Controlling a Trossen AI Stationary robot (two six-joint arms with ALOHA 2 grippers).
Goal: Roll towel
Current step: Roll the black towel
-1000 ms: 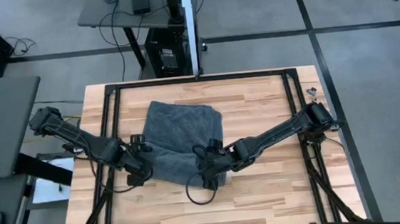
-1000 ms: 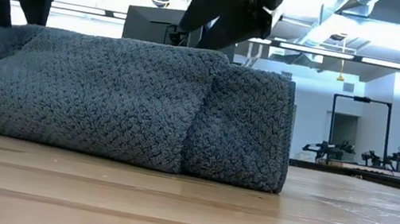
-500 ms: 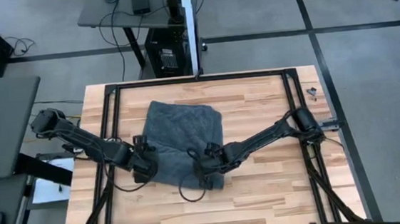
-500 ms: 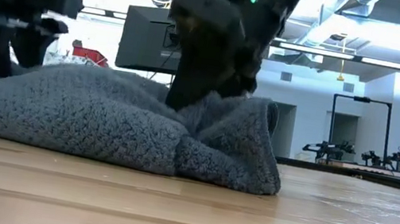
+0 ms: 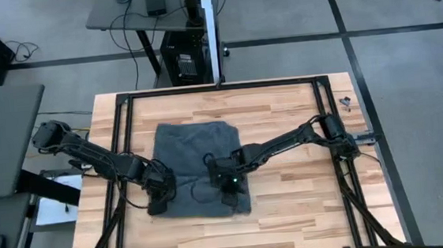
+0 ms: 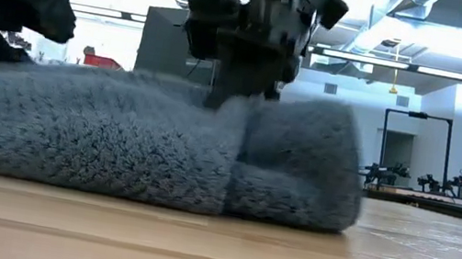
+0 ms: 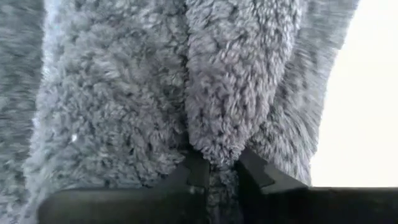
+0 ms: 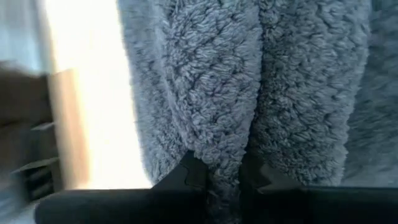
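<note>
Centre of the high view: towel (image 5: 197,161) lies spread on the wooden table (image 5: 291,206), dark grey, roughly square, its lower edge reaching toward the bottom of the frame. Left gripper (image 5: 162,198) sits at the towel's lower-left edge, right gripper (image 5: 228,179) on the lower-right part, near the edge; both arms reach in from their sides of the table. Left wrist view shows that arm's fingers (image 7: 198,169) pinched tight on a ridge of terry cloth; right wrist view shows the same, fingers (image 8: 193,168) clamped on a fold of towel (image 8: 236,93). So both are clenched on fabric, not empty. Low view: right gripper (image 6: 237,93) bears down into the pile, and the towel's right end (image 6: 298,173) bulges like a folded or doubled edge. Left gripper (image 6: 8,11) is at the upper left of that frame, at the cloth. My read: symmetric pinch near the two lower corners keeps the edge straight, so it can be lifted and turned over evenly to continue the roll. Near edge already turned over into a thick bulge; task looks early. Risk: uneven grip depth would skew the roll.
</note>
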